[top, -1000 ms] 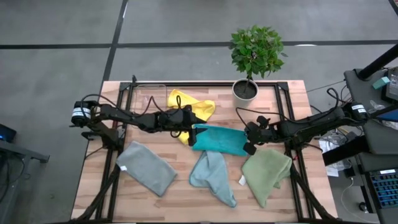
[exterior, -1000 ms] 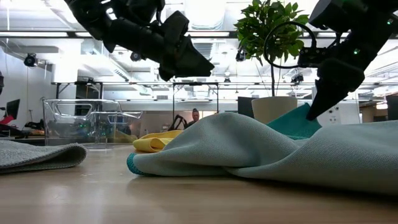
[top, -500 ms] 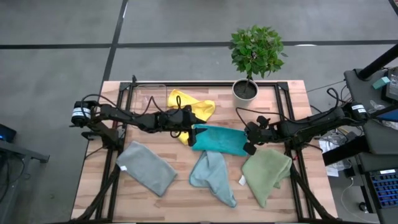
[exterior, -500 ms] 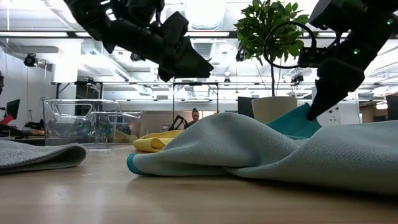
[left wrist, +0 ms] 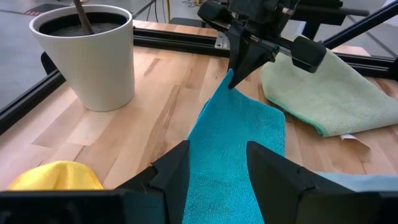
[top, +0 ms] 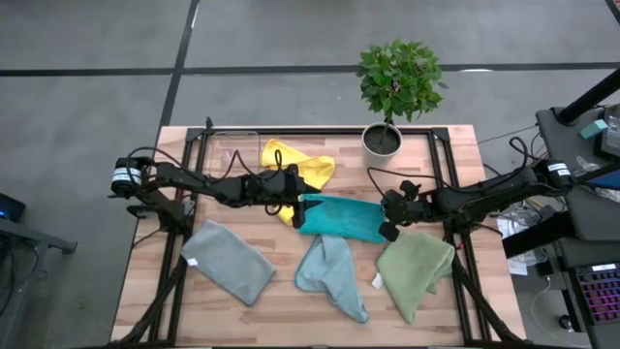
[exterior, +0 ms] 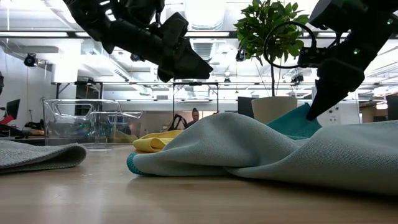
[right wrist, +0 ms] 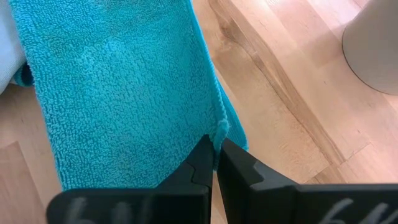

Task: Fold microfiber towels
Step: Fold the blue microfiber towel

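Note:
The teal towel (top: 339,218) lies mid-table as a narrow strip, its left part flat on the wood. My right gripper (right wrist: 216,142) is shut on its right end, which is drawn up into a peak (left wrist: 231,84). My left gripper (left wrist: 217,146) hangs open above the strip's left end (top: 305,208), well clear of it in the low view (exterior: 202,65). The yellow towel (top: 295,165) lies crumpled behind the teal one. Along the near side lie the grey towel (top: 228,262), the light blue towel (top: 334,276) and the olive green towel (top: 417,271). My right gripper pinches the edge of the teal towel's right end (right wrist: 221,127) between its two fingertips. The fingers slant down from the table's right side. That spot is raised off the wood (exterior: 301,121), and the cloth slopes down from it to the table.
A white pot (top: 383,141) with a small green plant stands at the far edge, right of centre. A clear plastic bin (top: 232,150) sits at the far left. Black frame rails (top: 441,165) run along the table's sides. Bare wood (top: 281,310) shows along the near edge.

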You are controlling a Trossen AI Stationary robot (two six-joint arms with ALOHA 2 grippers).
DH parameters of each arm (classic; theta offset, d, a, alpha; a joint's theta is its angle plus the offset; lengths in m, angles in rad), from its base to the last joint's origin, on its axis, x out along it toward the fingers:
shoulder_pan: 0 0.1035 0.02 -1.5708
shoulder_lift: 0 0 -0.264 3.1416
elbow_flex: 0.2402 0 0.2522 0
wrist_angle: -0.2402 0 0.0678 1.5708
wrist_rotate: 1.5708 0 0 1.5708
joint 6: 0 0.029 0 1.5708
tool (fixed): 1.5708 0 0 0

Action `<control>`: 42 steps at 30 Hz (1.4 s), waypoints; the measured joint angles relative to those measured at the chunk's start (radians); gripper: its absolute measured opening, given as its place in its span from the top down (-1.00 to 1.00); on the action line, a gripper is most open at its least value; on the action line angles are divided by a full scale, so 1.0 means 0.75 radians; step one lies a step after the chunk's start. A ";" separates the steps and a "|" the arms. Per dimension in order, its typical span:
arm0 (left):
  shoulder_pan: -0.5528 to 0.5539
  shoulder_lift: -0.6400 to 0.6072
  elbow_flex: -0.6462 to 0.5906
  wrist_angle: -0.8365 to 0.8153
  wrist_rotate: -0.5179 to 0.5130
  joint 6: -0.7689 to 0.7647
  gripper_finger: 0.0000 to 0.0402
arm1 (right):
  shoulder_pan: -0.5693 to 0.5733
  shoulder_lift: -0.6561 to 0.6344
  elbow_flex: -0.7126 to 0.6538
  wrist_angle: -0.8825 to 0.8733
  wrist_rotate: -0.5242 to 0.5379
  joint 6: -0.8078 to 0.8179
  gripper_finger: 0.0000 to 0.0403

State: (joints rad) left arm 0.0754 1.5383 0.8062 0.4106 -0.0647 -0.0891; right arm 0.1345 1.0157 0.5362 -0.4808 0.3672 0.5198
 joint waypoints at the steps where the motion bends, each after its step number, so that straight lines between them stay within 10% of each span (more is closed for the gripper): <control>1: 0.000 0.000 0.000 0.000 0.000 0.000 0.29 | 0.000 0.000 0.000 0.000 0.000 0.000 0.96; 25: -0.015 0.001 -0.008 -0.001 0.002 -0.007 0.29 | -0.021 0.003 0.047 0.241 0.008 0.155 0.96; 42: -0.062 0.077 -0.023 -0.068 0.008 -0.024 0.29 | -0.023 -0.006 0.224 -0.244 0.011 0.236 0.96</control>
State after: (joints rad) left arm 0.0288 1.5962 0.7891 0.3599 -0.0586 -0.1070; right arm 0.1169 1.0111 0.7042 -0.6640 0.3756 0.6965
